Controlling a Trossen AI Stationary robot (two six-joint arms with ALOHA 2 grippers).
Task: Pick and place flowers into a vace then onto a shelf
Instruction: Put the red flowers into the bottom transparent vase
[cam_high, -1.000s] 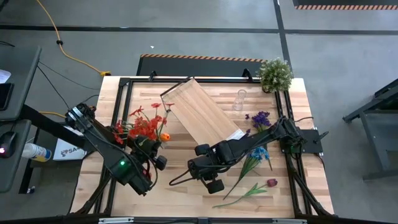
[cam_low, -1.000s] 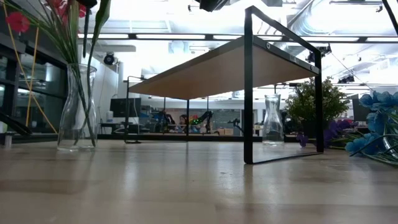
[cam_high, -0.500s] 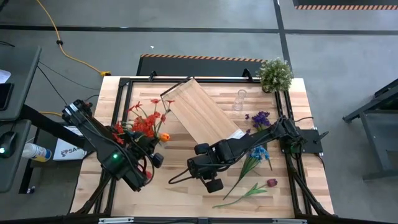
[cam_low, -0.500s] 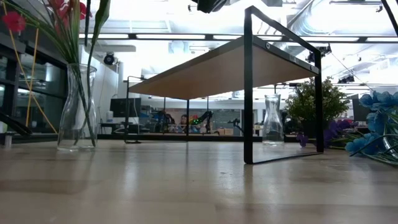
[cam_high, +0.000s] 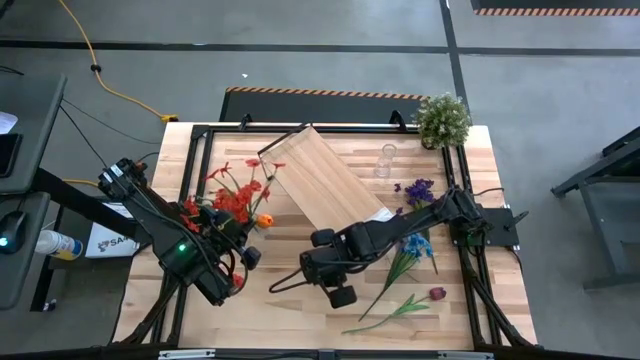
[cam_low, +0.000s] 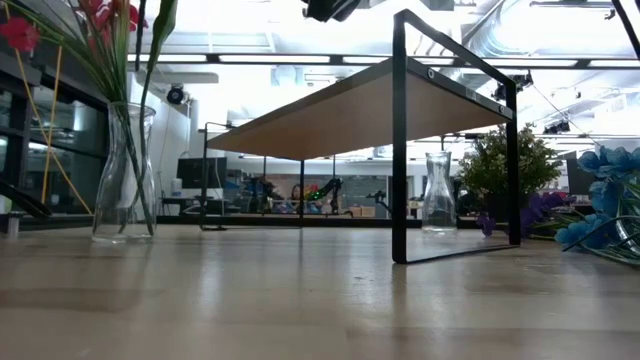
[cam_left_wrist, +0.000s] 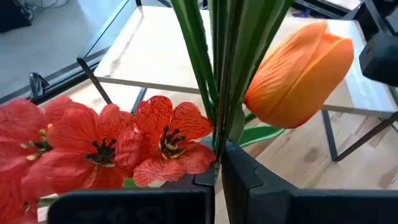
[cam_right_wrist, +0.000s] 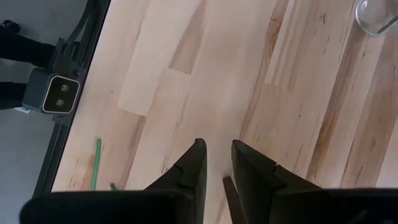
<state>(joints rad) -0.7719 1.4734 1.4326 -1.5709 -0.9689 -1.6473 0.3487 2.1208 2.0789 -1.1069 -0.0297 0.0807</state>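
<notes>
My left gripper (cam_left_wrist: 219, 163) (cam_high: 241, 250) is shut on a bunch of flowers (cam_high: 234, 199) with red blooms (cam_left_wrist: 118, 140) and an orange tulip (cam_left_wrist: 298, 74). Their green stems run down into a clear glass vase (cam_low: 124, 175) at the table's left. The shelf (cam_high: 325, 180) (cam_low: 350, 105) stands on its black frame legs mid-table. My right gripper (cam_right_wrist: 215, 163) (cam_high: 337, 291) hovers over bare wood near the table's middle, fingers a narrow gap apart, touching nothing. Blue (cam_high: 415, 248), purple (cam_high: 418, 190) and dark red (cam_high: 437, 294) flowers lie on the table's right side. My left gripper pinches the bundle of green stems (cam_left_wrist: 217, 130) between its two fingers, just below the blooms, with the fingers lying across the stems. The stems stand roughly upright, and their lower ends sit inside the glass vase (cam_low: 130, 200), which rests on the table.
An empty glass vase (cam_high: 385, 160) (cam_low: 438, 195) stands beyond the shelf's right end. A bushy potted plant (cam_high: 443, 118) sits at the far right corner. Black frame rails (cam_high: 300, 128) edge the table. A dark cable (cam_high: 290, 285) loops near the right gripper.
My left gripper has risen slightly, carrying the bunch's blooms with it, while the stems stay in the vase. My right gripper has stayed in place.
</notes>
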